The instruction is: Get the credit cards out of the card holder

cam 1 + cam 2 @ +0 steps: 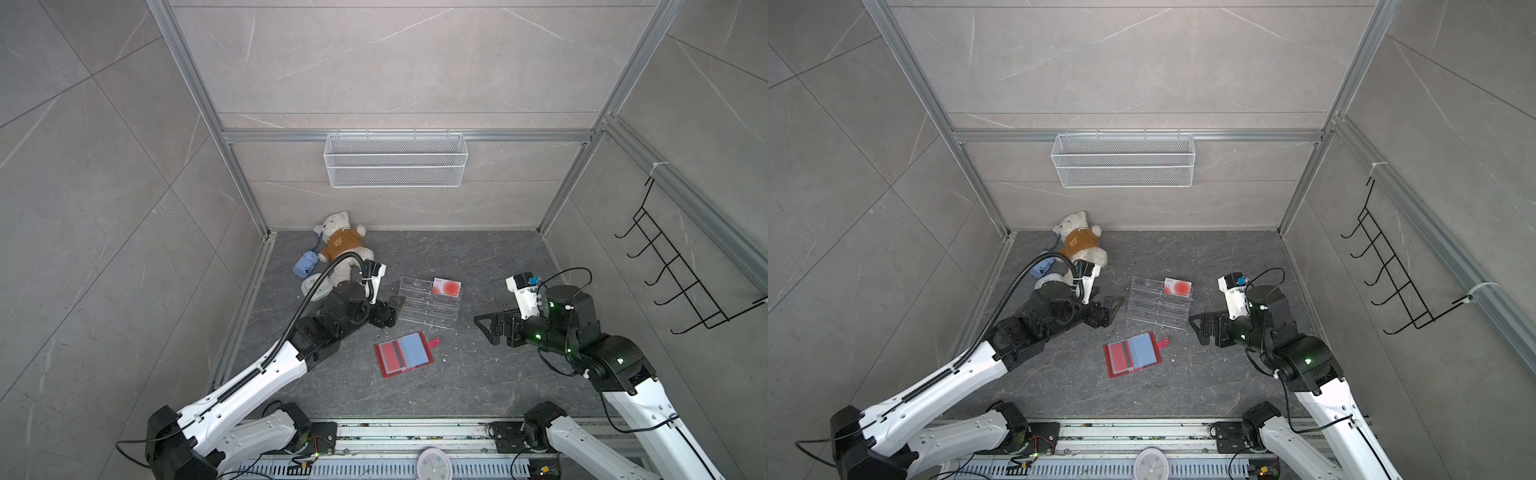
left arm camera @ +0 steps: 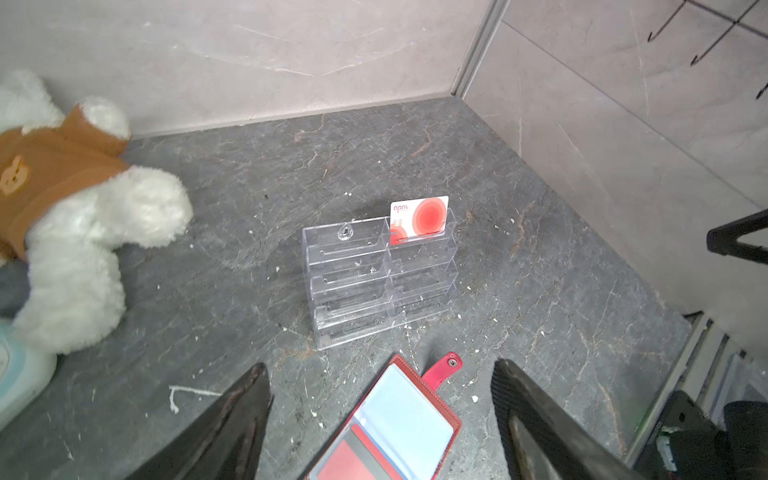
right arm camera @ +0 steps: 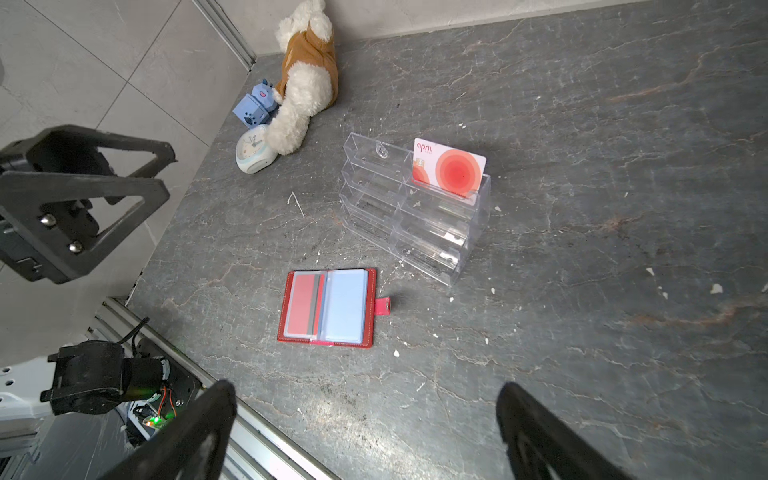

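The red card holder [image 1: 404,354] [image 1: 1133,353] lies open and flat on the dark floor, with pale blue sleeves and its snap tab [image 2: 442,370] pointing away. A red card with a grey stripe [image 3: 303,305] sits in one sleeve. One of the credit cards [image 1: 446,287] [image 3: 451,170], white with a red-orange circle, stands in the top slot of a clear acrylic rack [image 1: 428,307]. My left gripper [image 1: 392,311] [image 2: 380,368] hovers open beside the rack, above the holder's far end, and holds nothing. Right of the holder, my right gripper [image 1: 486,328] [image 3: 365,388] is open and empty.
A teddy bear [image 1: 343,245], a blue toy box [image 1: 305,264] and a small white clock [image 1: 316,286] lie at the back left. A wire basket [image 1: 395,160] hangs on the back wall and a black hook rack [image 1: 681,274] on the right wall.
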